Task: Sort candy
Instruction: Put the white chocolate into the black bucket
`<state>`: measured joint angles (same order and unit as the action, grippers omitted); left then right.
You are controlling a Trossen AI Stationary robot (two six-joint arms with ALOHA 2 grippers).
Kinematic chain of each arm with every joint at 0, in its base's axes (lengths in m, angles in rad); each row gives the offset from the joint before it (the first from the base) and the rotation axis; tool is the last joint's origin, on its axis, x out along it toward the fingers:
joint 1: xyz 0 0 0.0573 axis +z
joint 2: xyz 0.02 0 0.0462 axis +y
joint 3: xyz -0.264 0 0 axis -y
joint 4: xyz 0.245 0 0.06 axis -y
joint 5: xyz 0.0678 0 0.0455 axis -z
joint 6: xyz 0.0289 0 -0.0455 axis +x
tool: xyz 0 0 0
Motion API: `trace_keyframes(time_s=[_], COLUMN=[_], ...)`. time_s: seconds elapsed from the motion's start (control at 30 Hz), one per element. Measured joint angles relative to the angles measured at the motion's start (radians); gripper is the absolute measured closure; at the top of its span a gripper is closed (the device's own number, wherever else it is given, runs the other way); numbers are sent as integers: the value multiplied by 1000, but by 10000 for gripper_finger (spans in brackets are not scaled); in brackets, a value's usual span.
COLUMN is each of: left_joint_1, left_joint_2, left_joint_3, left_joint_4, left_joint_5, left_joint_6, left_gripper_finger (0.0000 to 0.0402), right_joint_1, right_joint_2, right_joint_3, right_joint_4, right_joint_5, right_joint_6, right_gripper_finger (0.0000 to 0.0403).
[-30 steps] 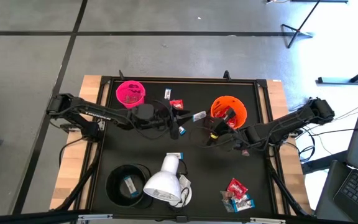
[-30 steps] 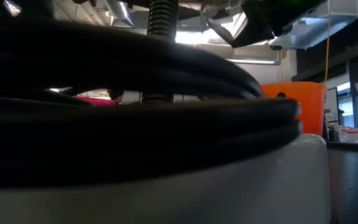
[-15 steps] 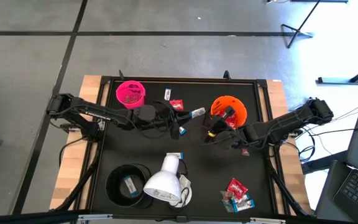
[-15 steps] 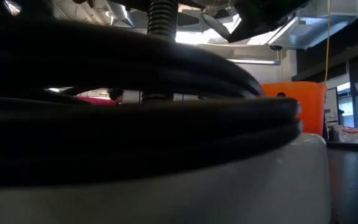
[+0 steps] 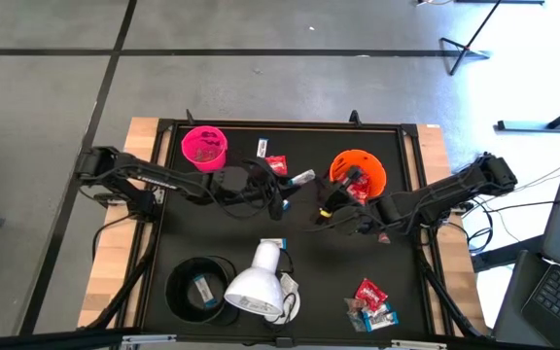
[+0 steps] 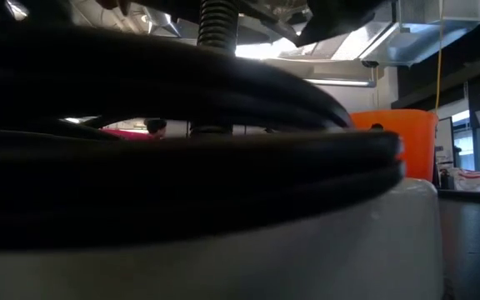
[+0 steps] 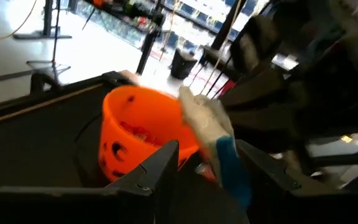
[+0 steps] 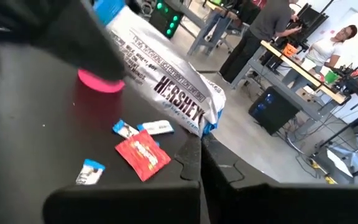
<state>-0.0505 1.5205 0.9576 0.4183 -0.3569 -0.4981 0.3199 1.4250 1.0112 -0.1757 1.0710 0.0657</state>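
Observation:
A slim white-and-blue candy bar [image 5: 302, 178] hangs over the tray's middle, and my left gripper [image 5: 282, 194] is shut on it. In the left wrist view the bar [image 7: 211, 127] sticks out past the fingers toward the orange cup [image 7: 135, 134]. My right gripper [image 5: 321, 208] is shut, and its tips sit right at the bar's free end [image 8: 209, 121]. I cannot tell whether they touch it. More candy lies on the tray: a red packet [image 8: 143, 154] and small white-and-blue pieces [image 8: 145, 129]. My left gripper pinches the bar near its blue end [image 7: 225, 155] between its two fingers. The fingers come about level from the table's left. The bar's white length juts out beyond the fingertips, tilted, and is lifted clear of the tray.
A pink cup [image 5: 203, 146] stands at the far left and an orange cup [image 5: 358, 173] at the far right. A black cup [image 5: 200, 287] with a bar inside is near left, beside a white lamp head [image 5: 256, 287]. A candy pile [image 5: 372, 301] lies near right.
My right gripper has drifted a little toward the table's left, closing on the bar's free end. The bar in my left gripper has shifted slightly left and stays clear of the tray.

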Motion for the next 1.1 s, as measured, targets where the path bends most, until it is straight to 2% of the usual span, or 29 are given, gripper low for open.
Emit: trace_keyframes(time_s=[0.23, 0.57, 0.9, 1.1], left_joint_1=[0, 0, 0, 0], left_joint_2=[43, 44, 44, 44], left_joint_3=[0, -1, -1, -1], left_joint_4=[44, 114, 82, 73], left_joint_5=[-12, -8, -5, -5], left_joint_6=[2, 30, 34, 35], left_gripper_finger=[257, 257, 258, 281], right_joint_1=[0, 0, 0, 0], right_joint_2=[1, 1, 1, 1], right_joint_3=[4, 4, 4, 4], right_joint_4=[-4, -7, -6, -5], right_joint_5=[-18, -43, -43, -43], right_joint_6=[-19, -19, -19, -19], right_gripper_finger=[403, 403, 403, 403])
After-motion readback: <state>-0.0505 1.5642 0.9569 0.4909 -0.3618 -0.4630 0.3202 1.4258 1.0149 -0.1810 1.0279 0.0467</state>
